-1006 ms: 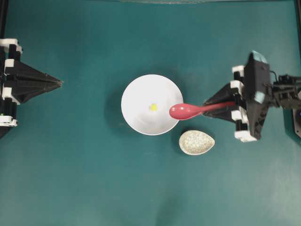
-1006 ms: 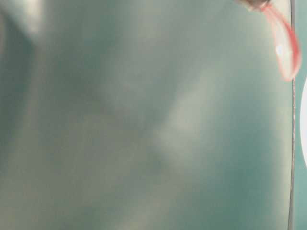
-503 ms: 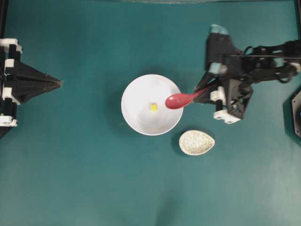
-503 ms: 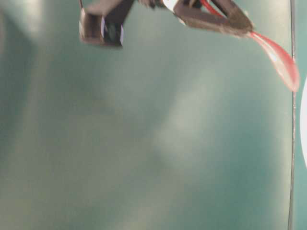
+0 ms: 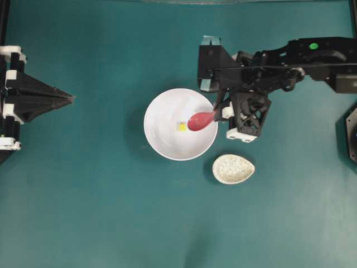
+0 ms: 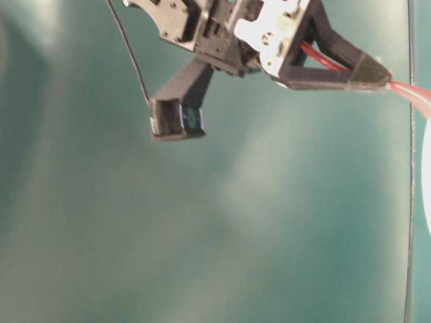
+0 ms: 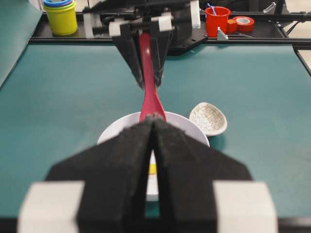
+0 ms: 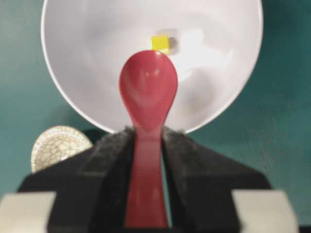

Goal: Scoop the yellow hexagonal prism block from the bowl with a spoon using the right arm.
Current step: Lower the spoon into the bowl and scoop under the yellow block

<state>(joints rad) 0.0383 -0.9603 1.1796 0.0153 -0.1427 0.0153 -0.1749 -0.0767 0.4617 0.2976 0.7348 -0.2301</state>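
The white bowl stands mid-table with the tiny yellow hexagonal prism block near its middle. My right gripper hangs over the bowl's right rim, shut on the handle of the red-pink spoon. In the right wrist view the spoon's scoop hovers inside the bowl, hollow side up and empty, just short of the block. My left gripper rests at the left edge, shut and holding nothing. Past its fingertips, the left wrist view shows the spoon, the bowl and a sliver of the block.
A small speckled oval spoon rest lies just to the right of the bowl's near side, clear of the right arm. Behind the table stand stacked yellow and blue cups, a red cup and tape rolls.
My right arm has swung left and turned over the bowl. The spoon's scoop has moved from the bowl's right rim to its inside, close to the block. The left arm is still.
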